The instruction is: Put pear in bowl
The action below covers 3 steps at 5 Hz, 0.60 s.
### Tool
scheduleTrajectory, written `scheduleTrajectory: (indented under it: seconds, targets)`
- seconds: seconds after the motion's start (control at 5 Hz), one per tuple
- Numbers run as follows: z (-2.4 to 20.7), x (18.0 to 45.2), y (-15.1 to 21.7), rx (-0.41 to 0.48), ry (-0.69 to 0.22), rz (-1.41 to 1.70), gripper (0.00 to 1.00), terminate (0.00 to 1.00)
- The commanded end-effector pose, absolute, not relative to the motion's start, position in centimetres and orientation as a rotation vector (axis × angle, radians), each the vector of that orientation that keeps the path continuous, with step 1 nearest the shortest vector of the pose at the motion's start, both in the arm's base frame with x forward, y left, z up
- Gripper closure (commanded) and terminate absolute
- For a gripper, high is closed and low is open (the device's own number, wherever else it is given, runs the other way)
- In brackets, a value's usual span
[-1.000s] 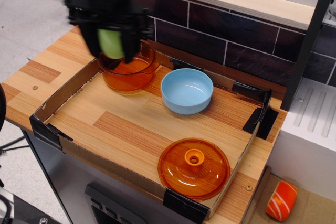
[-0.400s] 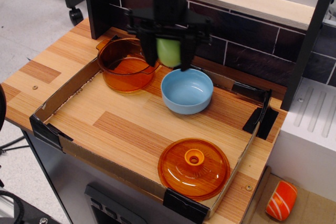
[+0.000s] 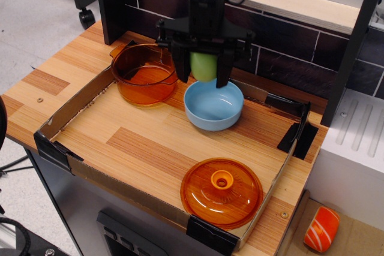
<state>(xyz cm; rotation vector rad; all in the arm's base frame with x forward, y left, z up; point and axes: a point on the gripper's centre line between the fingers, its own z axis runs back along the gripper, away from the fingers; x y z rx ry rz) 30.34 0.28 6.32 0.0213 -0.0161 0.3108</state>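
Over the cardboard-walled tray (image 3: 66,112) on the wooden counter, the arm had swung a long way across: a second earlier it hung above the orange pot (image 3: 144,73) at the back-left, and it had since travelled right until the gripper (image 3: 204,81) sat over the rear rim of the bowl (image 3: 213,104). That light-blue bowl had not budged, and neither had the orange lid (image 3: 222,192) near the front edge, well apart from the action. Between the two dark fingers (image 3: 223,70) the pear (image 3: 204,66) was clamped, its pale green body showing in the gap, so the claw was closed around it at roughly pear width and nothing had been let go. In the last fraction of a second the gripper had also dropped lower, its fingertips now overlapping the bowl's far rim in this view. By my reading the carry was nearly finished: the pear hung just above the bowl's back half, not yet inside, and what remained looked like a small nudge toward centre and a release.
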Motion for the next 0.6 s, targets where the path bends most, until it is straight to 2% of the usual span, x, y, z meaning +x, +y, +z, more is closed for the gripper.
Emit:
scheduleTrajectory:
  seconds: [0.0, 0.4]
  targets:
    - [8.1, 30.1, 1.6, 0.007, -0.048, 0.298, 0.0, 0.0]
    - [12.1, 29.1, 3.7, -0.006, -0.103, 0.27, 0.0, 0.0]
